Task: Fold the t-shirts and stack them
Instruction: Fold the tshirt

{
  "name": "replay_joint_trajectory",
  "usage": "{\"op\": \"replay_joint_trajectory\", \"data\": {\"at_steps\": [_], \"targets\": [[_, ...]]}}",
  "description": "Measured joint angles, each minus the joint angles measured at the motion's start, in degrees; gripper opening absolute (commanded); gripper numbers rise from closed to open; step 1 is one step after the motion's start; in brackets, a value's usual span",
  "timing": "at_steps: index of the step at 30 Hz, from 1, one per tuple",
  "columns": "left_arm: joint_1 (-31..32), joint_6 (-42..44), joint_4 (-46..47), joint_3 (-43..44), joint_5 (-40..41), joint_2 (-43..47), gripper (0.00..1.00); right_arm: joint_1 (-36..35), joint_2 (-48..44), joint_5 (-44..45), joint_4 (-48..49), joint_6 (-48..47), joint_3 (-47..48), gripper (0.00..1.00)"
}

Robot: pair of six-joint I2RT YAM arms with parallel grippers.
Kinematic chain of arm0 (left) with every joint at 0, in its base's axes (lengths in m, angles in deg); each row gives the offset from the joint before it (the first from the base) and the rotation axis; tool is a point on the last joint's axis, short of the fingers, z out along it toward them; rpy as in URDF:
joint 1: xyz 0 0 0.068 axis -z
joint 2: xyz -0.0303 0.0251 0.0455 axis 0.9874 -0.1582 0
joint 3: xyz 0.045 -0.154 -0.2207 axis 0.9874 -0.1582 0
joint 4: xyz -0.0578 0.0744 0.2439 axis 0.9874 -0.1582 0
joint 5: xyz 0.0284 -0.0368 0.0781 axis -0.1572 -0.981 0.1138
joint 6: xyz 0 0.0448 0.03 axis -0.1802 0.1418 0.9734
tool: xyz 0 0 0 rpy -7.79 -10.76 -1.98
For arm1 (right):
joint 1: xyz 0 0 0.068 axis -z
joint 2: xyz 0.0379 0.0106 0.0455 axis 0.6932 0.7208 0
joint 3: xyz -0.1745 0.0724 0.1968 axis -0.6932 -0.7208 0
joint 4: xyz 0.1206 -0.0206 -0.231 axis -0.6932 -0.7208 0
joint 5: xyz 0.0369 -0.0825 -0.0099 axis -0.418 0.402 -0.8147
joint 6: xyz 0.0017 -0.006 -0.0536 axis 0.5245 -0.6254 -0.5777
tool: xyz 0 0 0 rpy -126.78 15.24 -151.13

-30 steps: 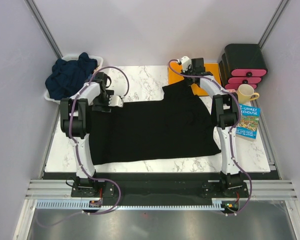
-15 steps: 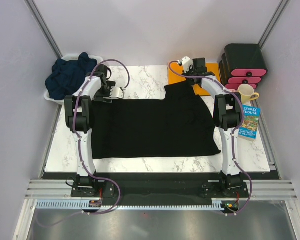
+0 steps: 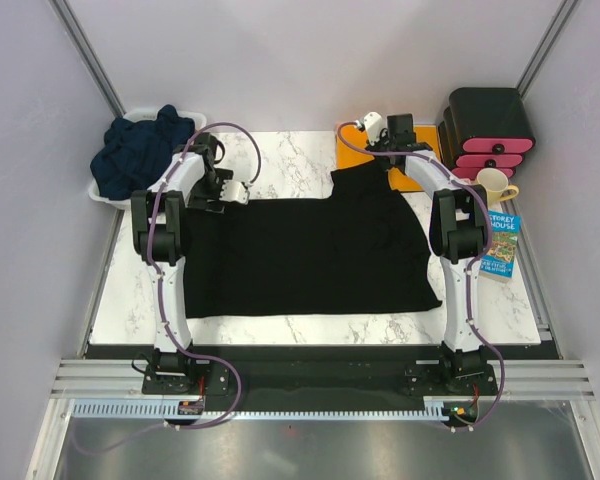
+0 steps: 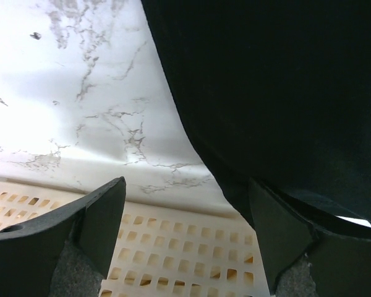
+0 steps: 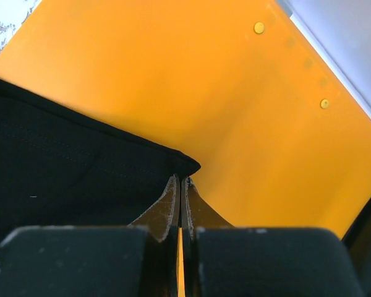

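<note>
A black t-shirt (image 3: 310, 250) lies spread flat across the marble table (image 3: 280, 160). My left gripper (image 3: 237, 192) hovers at the shirt's far-left edge. In the left wrist view the left gripper (image 4: 185, 192) is open, with the shirt's edge (image 4: 284, 80) beside and under its right finger (image 4: 284, 235). My right gripper (image 3: 384, 162) is at the shirt's far-right corner. In the right wrist view the right gripper (image 5: 180, 180) is shut on that corner (image 5: 62, 161), over the orange sheet (image 5: 235, 93). Dark navy t-shirts (image 3: 140, 150) are heaped in a white basket (image 3: 102, 197) at the back left.
The orange sheet (image 3: 352, 148) lies at the table's back edge. A black and pink drawer unit (image 3: 490, 130), a cream mug (image 3: 494, 187) and a book (image 3: 497, 243) stand along the right side.
The shirt's far edge has been drawn toward the back and the cloth now lies flatter. My left gripper has moved back and a little right. The right gripper has barely moved.
</note>
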Motion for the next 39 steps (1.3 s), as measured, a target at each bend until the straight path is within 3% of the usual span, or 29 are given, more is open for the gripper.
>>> {"op": "replay_joint_trajectory", "data": {"at_steps": [13,27,30,31,33,36,37,38,39], "targets": [[-0.1,-1.2,-3.8,9.0,0.1,-4.8,0.84,0.0,-0.6,0.7,0.0,-0.9,0.0,0.00],[-0.5,-2.0,-5.0,7.5,0.1,-4.0,0.81,0.0,-0.6,0.8,0.0,-1.0,-0.1,0.00],[-0.7,-2.8,-5.8,7.5,0.0,-4.0,0.72,0.0,-0.6,0.8,0.0,-1.4,-0.1,0.00],[-0.8,-3.0,-6.1,7.4,0.0,-4.0,0.63,-0.1,-0.6,0.8,0.0,-1.5,-0.1,0.00],[-0.8,-3.5,-7.0,7.3,0.1,-4.0,0.55,-0.2,-0.6,0.9,0.0,-1.7,-0.1,0.00],[-0.9,-4.0,-8.3,7.2,0.1,-4.1,0.33,-0.4,-0.6,1.1,0.0,-2.0,-0.1,0.00],[-0.9,-4.1,-8.9,7.2,0.1,-4.1,0.12,-0.4,-0.6,1.2,0.0,-2.1,-0.1,0.00],[-0.9,-4.3,-9.4,7.1,0.1,-4.1,0.02,-0.5,-0.6,1.3,0.0,-2.1,-0.1,0.00],[-0.9,-4.7,-9.9,7.1,0.2,-4.2,0.02,-0.5,-0.6,1.4,0.0,-2.3,-0.1,0.00]]}}
